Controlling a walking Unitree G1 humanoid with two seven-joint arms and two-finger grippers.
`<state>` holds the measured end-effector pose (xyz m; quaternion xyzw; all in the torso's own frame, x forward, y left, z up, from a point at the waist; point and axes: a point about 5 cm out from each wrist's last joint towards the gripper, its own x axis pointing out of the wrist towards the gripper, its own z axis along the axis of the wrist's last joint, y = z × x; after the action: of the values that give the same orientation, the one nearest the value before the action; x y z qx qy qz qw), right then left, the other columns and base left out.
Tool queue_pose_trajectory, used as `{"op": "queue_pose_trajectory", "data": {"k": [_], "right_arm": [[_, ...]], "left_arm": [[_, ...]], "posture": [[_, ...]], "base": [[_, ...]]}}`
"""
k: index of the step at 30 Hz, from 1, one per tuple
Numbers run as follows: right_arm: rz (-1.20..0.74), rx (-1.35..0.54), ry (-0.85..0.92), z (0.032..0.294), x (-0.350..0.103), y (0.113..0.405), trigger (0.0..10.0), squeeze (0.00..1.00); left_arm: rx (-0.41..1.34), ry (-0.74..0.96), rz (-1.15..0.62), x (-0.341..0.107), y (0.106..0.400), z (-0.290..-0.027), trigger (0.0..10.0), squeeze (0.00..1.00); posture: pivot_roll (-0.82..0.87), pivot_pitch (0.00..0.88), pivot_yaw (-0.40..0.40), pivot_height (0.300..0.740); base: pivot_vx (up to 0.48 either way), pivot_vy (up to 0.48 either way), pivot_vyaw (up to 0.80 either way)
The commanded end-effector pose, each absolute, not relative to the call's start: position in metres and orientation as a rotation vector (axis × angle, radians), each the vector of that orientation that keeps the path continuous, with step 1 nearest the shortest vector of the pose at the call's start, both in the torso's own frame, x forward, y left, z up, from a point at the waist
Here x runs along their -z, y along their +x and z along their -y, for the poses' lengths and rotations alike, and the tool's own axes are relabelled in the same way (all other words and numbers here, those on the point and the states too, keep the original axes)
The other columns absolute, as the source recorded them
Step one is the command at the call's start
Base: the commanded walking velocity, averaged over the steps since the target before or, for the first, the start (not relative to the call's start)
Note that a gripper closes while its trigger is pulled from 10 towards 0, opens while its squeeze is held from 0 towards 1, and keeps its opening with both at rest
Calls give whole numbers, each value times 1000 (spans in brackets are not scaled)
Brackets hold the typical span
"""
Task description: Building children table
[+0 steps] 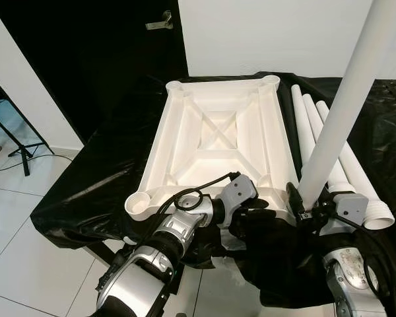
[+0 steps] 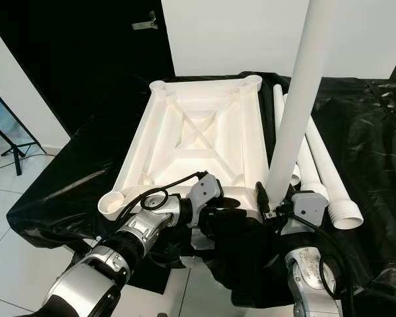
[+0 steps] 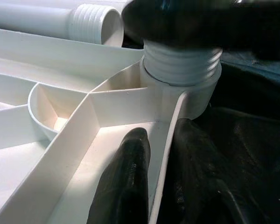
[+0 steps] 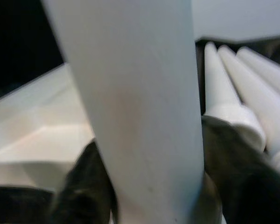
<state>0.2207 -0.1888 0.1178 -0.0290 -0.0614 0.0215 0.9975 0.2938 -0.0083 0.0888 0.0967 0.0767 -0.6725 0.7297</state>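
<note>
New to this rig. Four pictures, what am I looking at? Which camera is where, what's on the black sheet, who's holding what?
This is a humanoid robot with two silver arms, each ending in a gripper with two black fingers. The two wide pictures come from a stereo camera on its head, looking down. The two close-ups come from cameras on its wrists.

On the black sheet lies a white plastic tabletop, upside down, ribs showing, with a round socket at each corner. Beside it, on the robot's right, lie three loose white legs.

The right gripper is shut on a fourth leg, holding it upright with its threaded end in the near right corner socket. The left gripper pinches the tabletop's rim next to that socket, apparently to steady it.
</note>
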Motion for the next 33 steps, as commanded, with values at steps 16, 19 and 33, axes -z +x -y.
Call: {"op": "queue_pose_trajectory", "data": {"k": [16, 19, 33], "right_arm": [[-26, -601, -203, 214, -128, 231, 10000, 0], [-86, -669, -201, 217, -124, 229, 3451, 0], [2, -340, -58, 212, -114, 226, 0, 0]], "left_arm": [[1648, 169, -319, -62, 270, 7, 10000, 0], [1642, 163, -322, -62, 271, 6, 10000, 0], [1648, 154, -324, -62, 270, 6, 10000, 0]], "posture": [[53, 0, 57, 740], [55, 0, 57, 740], [66, 0, 57, 740]], "base": [[0, 0, 0], [0, 0, 0], [0, 0, 0]]}}
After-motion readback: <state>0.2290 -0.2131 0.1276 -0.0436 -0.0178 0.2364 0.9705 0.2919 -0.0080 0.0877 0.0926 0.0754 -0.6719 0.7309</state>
